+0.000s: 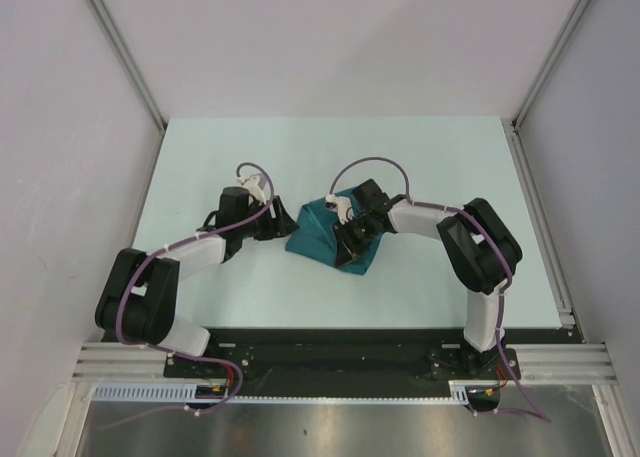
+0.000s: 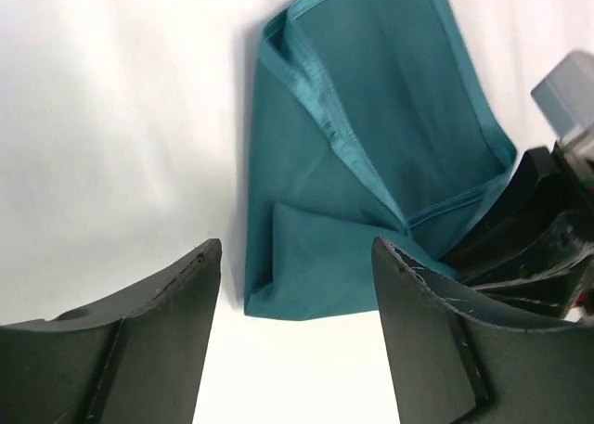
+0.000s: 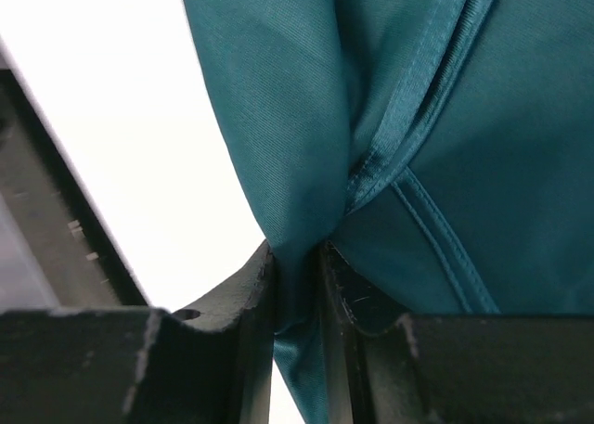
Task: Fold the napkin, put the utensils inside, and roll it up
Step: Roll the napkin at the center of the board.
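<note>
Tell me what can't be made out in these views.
Fork: shows in no view; whether the napkin folds cover it, cannot tell.
Top view: napkin's middle hidden under the right pincer.
Left wrist view: napkin's right corner behind that pincer.
Right wrist view: napkin cut off by top and right edges.

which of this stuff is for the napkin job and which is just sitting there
Job: napkin, right gripper pinching it, left gripper open beside it. Fork not visible.
Just there: table, purple cables on the arms.
</note>
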